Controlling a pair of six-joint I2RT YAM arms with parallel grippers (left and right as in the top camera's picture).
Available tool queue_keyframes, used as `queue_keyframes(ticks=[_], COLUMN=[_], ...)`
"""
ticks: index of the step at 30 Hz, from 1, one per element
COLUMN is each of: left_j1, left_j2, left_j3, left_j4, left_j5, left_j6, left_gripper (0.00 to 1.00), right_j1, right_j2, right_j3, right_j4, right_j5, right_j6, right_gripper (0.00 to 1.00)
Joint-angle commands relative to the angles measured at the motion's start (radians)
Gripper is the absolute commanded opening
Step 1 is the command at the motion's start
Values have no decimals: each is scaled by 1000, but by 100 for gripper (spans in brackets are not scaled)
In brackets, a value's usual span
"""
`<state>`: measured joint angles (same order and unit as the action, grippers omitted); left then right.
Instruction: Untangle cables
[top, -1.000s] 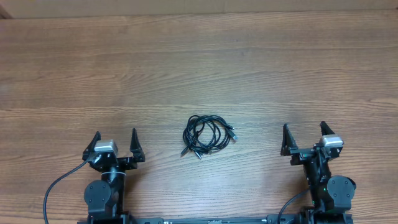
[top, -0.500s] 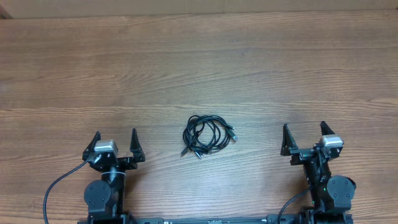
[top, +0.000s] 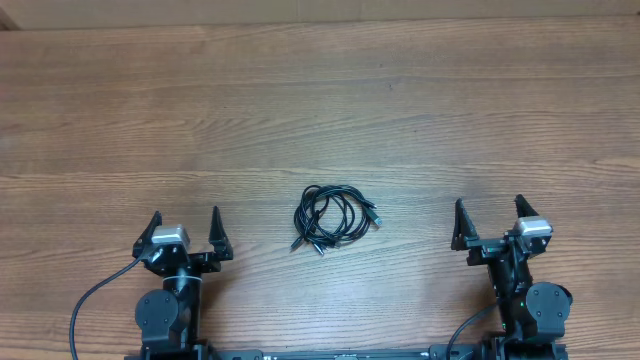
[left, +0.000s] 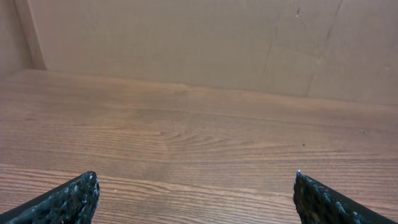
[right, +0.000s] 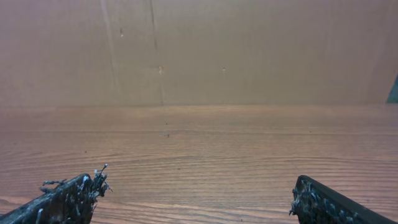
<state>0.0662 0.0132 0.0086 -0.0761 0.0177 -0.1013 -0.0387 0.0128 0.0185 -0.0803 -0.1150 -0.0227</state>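
Wood-grain table (top: 320, 110) fills the overhead view, and a tan panel wall (right: 249, 50) stands at its far edge in both wrist views.

The left gripper (top: 186, 214) sits at the near edge with its two fingers (top: 216, 225) spread wide apart and pointing away from the arm's base. It holds nothing, and only bare wood shows between the fingertips. The right gripper (top: 489, 203) is posed the same way, with its jaws fully parted and empty.

The cables (top: 335, 218) lie flat on the table as one loose black coil, between the two grippers and about level with their fingertips. The coil lies off the inner finger of each gripper, well apart from both and about midway between them. No finger touches it. One plug end sticks out on the side toward the right gripper, and two more trail from the near edge on the side toward the left gripper.

From the left wrist, the black finger (left: 71, 199) tips frame bare tabletop. From the right wrist, the rough-textured fingers (right: 65, 202) do the same.
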Motion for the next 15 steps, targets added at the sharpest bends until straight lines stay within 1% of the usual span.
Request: queue_keyframes(ticks=[1,15], left_j1=[6,6], left_j2=[-9,-9], left_j3=[-3,-3], left_j4=[-2,-2], left_j5=[-2,-2], left_j6=[12,12], left_gripper=[100,100], right_j1=[1,1], right_j2=[-10,-10], right_j3=[-10,-10], right_j4=[5,5], right_j5=[9,9], right_j6=[-2,-2], right_gripper=[100,100])
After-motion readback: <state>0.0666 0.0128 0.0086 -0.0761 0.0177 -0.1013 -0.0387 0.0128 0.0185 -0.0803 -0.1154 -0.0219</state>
